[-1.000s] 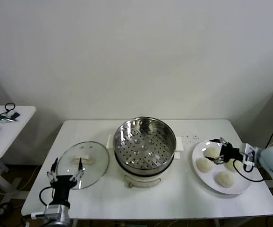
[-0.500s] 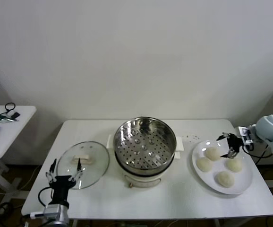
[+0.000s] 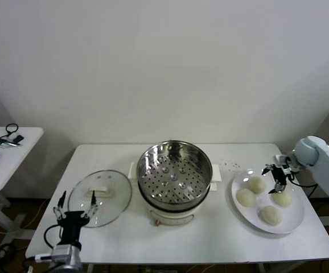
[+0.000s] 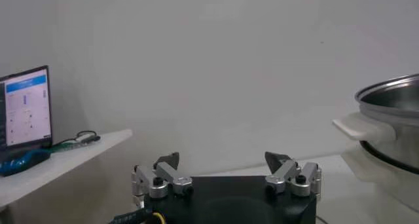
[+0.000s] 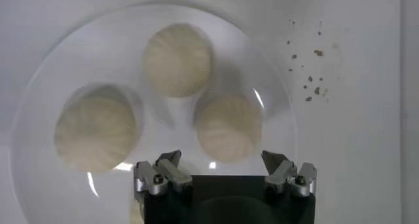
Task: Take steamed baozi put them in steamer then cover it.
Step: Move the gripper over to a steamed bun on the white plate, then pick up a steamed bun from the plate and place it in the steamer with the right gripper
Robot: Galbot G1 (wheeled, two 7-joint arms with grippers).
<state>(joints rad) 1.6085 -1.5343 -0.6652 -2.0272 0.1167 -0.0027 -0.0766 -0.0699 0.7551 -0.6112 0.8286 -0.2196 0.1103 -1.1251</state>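
Several cream-white steamed baozi (image 3: 256,184) lie on a large white plate (image 3: 250,219) at the table's right. In the right wrist view three of them show whole, the nearest baozi (image 5: 228,127) just ahead of the jaws. My right gripper (image 3: 274,174) hovers open over the plate's far side, nothing between its fingers (image 5: 221,158). The steamer (image 3: 174,173), a shiny pot with a perforated tray, stands uncovered at the table's middle. Its glass lid (image 3: 100,197) lies flat to the left. My left gripper (image 3: 73,207) waits open near the lid's front edge, empty (image 4: 222,158).
Dark crumbs (image 3: 231,165) dot the table between steamer and plate. A small side table (image 3: 5,149) with cables and a screen (image 4: 26,107) stands off to the left. The steamer's cream side handle (image 4: 363,128) sticks out toward the left gripper.
My right arm has swung from the plate's near right side round to its far right, the gripper now above the plate's far half. The left gripper has drifted slightly to the left.
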